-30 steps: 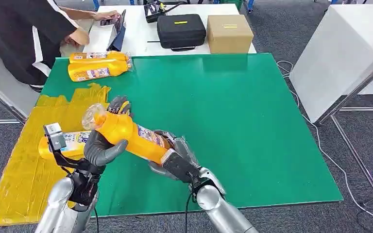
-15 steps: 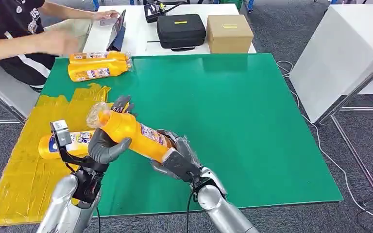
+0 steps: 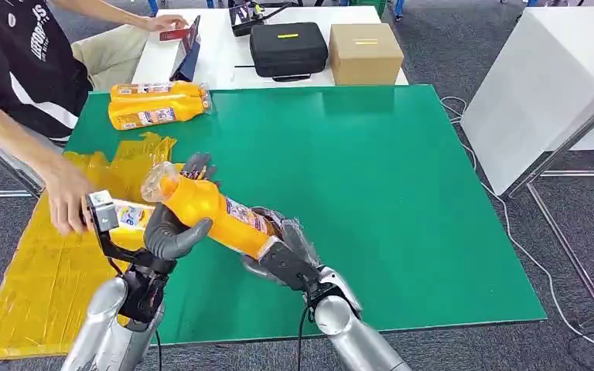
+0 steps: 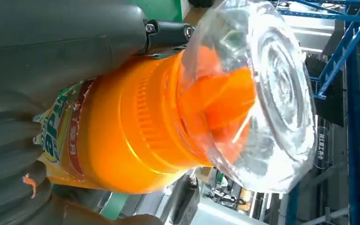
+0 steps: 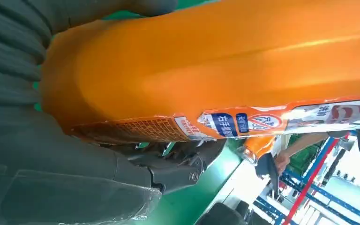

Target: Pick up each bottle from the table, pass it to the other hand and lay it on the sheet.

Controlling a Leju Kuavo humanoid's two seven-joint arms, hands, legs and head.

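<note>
Handover in mid-air: both hands grip one orange bottle.

Head view: the left hand [image 3: 168, 232] wraps the orange bottle [image 3: 205, 210] near its clear cap, the right hand [image 3: 282, 255] holds its base; beyond the left hand a second bottle [image 3: 130, 217] lies on the yellow sheet [image 3: 39, 270], a person's hand [image 3: 67, 202] on it; two bottles [image 3: 155, 105] wait far off on the green table [image 3: 371, 178], so I judge roughly half remains. Left wrist view: fingers close around the neck below the clear cap [image 4: 262, 93]. Right wrist view: the palm cups the labelled body.
</note>
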